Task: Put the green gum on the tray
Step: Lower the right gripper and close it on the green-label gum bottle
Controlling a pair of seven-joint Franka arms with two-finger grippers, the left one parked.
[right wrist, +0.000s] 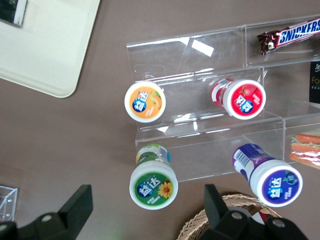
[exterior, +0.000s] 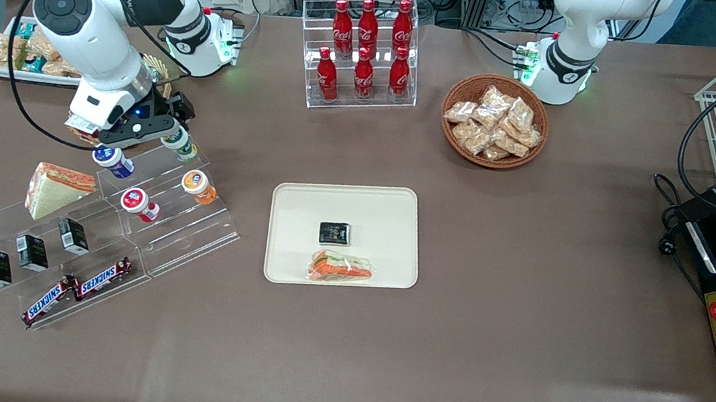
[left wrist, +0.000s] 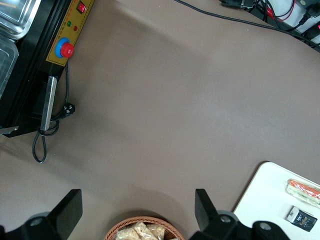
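The claw (exterior: 167, 133) is hanging spread, gripping nothing, directly above the green gum (exterior: 180, 144) sitting on the clear stepped rack's (exterior: 194, 223) top step, well apart from the tray (exterior: 391, 206).

Counted: 4 gum bottles (right wrist: 152, 186), 6 cola bottles (exterior: 366, 47), 2 Snickers bars (exterior: 78, 290), 3 black boxes (exterior: 33, 251) on stand, 1 tray (exterior: 304, 198).

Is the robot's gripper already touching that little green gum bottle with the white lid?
Apart. The right wrist view shows the gripper open, with clear gaps between both fingers and the green gum bottle.
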